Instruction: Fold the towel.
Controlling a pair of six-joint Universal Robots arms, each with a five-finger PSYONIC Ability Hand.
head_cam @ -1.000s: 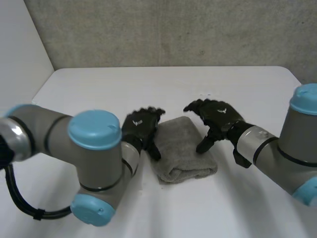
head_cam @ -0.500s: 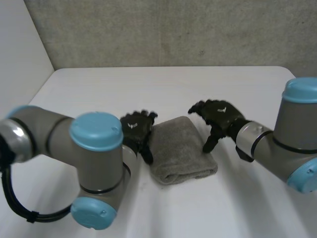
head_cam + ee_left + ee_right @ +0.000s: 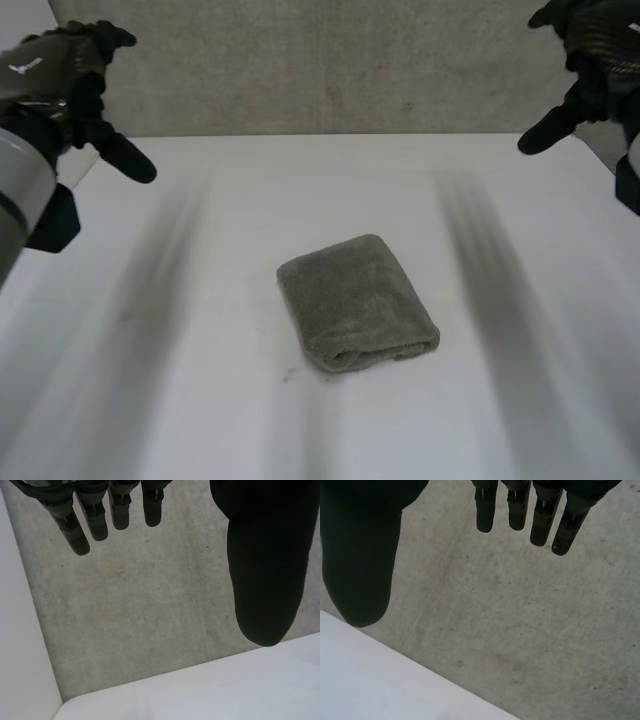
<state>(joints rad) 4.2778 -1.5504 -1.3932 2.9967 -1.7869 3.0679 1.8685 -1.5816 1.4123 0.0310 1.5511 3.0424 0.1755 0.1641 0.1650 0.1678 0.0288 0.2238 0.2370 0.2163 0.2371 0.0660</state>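
The grey towel (image 3: 357,300) sits folded in a chunky bundle mid-worktop (image 3: 330,180), looks soft, light and floppy so best pinched at a corner or its rolled near edge, while the left hand (image 3: 55,75) and right hand (image 3: 598,42) hover high, fingers (image 3: 95,520) spread, empty.

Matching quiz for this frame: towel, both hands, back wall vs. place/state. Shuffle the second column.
1. towel
2. left hand
3. right hand
4. wall

A. open, high at the head view's right
B. grey concrete, behind the table
C. folded, lying flat, no hand on it
D. open, high at the head view's left

Pairs: 1-C, 2-D, 3-A, 4-B
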